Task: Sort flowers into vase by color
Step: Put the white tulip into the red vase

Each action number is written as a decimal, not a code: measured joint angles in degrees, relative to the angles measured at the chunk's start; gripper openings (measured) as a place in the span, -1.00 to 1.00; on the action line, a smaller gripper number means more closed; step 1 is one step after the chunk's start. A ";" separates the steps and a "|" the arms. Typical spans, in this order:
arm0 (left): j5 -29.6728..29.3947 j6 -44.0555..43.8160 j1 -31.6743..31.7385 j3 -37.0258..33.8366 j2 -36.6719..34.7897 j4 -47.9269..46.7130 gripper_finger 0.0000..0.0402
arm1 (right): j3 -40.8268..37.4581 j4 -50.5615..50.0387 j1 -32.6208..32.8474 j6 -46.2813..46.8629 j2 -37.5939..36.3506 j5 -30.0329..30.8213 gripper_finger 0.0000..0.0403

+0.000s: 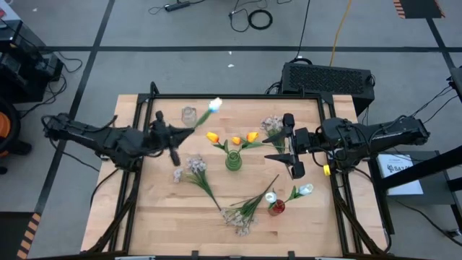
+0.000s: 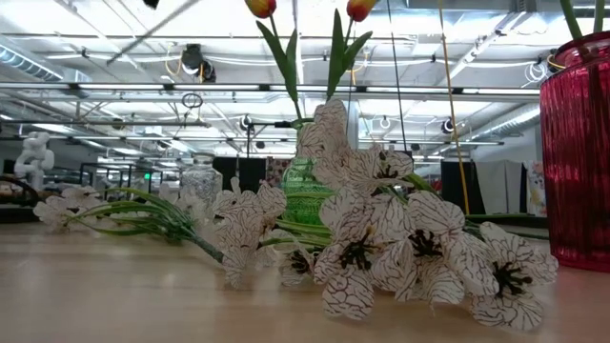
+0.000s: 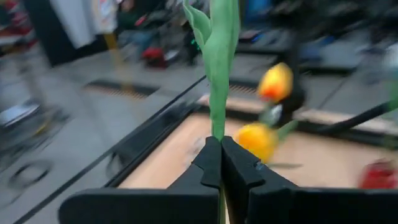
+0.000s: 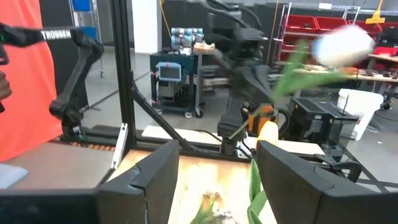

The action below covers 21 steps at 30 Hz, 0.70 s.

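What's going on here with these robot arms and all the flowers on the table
The left gripper is shut on the stem of a white tulip, holding it up near the clear vase. The right gripper is open and empty, right of the green vase, which already holds orange-yellow tulips. The red vase holds white tulips too. Sprays of pale blossoms lie on the wooden table.

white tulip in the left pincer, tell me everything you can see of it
The white tulip with a long green stem looks artificial: a pale bloom on a stem with a broad green leaf. The left pincer is shut on the stem, holding it off the wooden table, bloom angled toward the far edge near the small clear glass vase.
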 joint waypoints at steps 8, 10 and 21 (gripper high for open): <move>2.55 8.93 -12.10 0.00 -0.04 13.71 -0.99 | 0.00 4.63 0.41 0.49 2.26 -0.37 0.03; 5.75 10.28 -14.02 0.00 0.07 16.41 -0.99 | 0.00 6.75 0.41 0.32 3.14 -0.43 0.03; 9.04 18.88 -14.62 -0.02 11.36 38.79 -0.99 | 0.00 23.68 0.93 0.30 11.55 -0.49 0.03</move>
